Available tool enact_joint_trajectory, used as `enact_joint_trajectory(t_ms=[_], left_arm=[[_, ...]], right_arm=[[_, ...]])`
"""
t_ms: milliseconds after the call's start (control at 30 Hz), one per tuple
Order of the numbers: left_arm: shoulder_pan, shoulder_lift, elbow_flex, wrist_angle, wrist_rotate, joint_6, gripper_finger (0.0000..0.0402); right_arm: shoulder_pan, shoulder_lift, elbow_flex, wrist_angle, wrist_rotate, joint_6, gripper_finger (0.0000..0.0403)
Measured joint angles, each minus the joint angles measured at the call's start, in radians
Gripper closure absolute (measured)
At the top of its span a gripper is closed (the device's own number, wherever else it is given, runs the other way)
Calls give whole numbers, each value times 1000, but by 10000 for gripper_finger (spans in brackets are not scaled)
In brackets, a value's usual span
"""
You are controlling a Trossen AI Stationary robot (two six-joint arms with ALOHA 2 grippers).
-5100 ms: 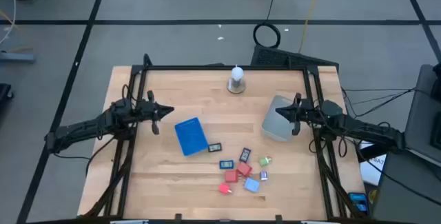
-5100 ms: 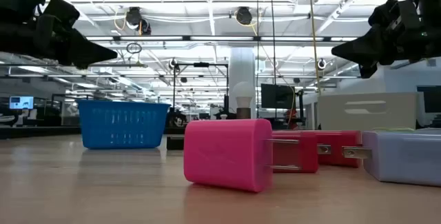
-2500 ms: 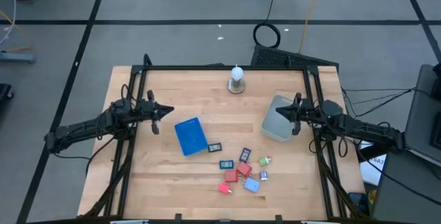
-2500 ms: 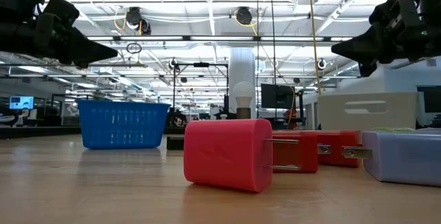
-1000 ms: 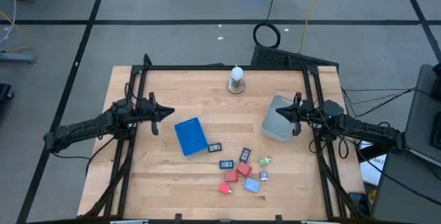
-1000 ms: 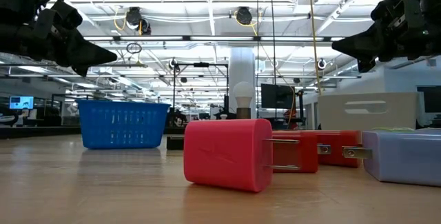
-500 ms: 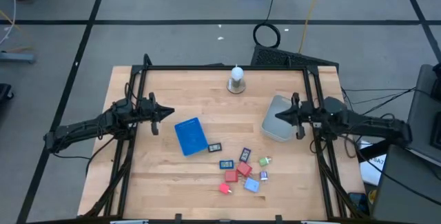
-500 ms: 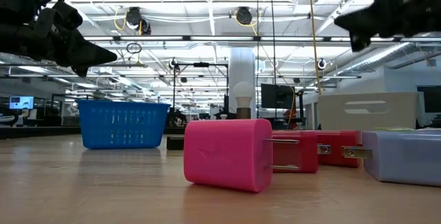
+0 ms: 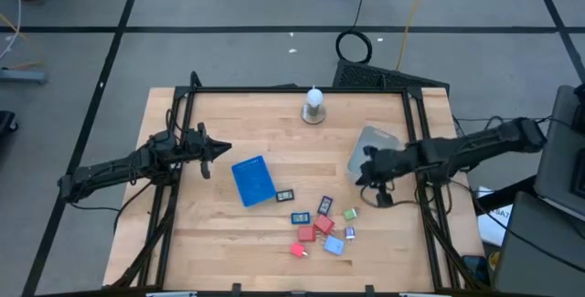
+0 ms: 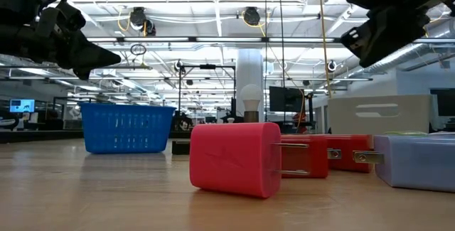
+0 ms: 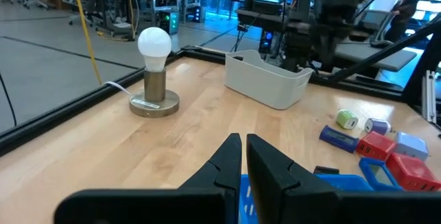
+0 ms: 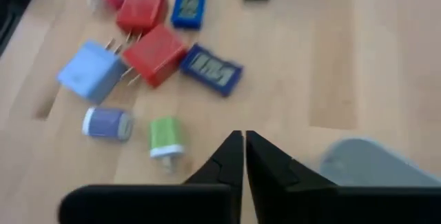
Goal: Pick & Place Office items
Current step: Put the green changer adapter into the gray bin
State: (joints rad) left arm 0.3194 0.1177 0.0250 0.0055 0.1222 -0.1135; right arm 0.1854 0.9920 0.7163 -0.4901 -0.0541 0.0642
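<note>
The office items lie in a cluster (image 9: 322,225) on the wooden table near its front: red blocks (image 12: 160,53), a light-blue block (image 12: 93,72), dark blue rectangles (image 12: 212,67), a green-and-white piece (image 12: 165,136). All lie flat on the table. My right gripper (image 9: 366,173) is shut and empty, raised over the near edge of the grey container (image 9: 368,155) and tipped down toward the cluster. My left gripper (image 9: 220,149) is shut and empty, raised at the table's left, beside the blue basket (image 9: 253,180).
A bulb lamp (image 9: 313,105) stands at the table's far middle. The grey container stands at the right and the blue basket left of centre. A black frame rail (image 9: 292,89) runs along the table's far edge and sides. Bare wood lies between basket and container.
My right gripper has moved from the table's right side toward the left and near edges, across the grey container toward the cluster, and has tipped downward. Its fingers have stayed shut. The items have not moved.
</note>
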Motion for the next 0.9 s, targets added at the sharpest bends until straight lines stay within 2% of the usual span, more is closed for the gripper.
enact_joint_trajectory(t_ms=[100,200,367,467,567,667,900], left_arm=[[0,0,0,0,0,-3,378],[0,0,0,0,0,-5,378],[0,0,0,0,0,-8,378],[0,0,0,0,1,-21,378],[0,0,0,0,1,-26,378],[0,0,0,0,1,-26,378],[0,0,0,0,1,-26,378]], right_arm=[[70,81,28,3,0,19,348],[129,137,59,25,1,22,291],[206,185,76,137,44,24,191],[237,201,76,139,74,22,148],[262,225,76,142,146,27,125],[282,263,75,140,159,6,116],[295,357,75,140,159,29,127]])
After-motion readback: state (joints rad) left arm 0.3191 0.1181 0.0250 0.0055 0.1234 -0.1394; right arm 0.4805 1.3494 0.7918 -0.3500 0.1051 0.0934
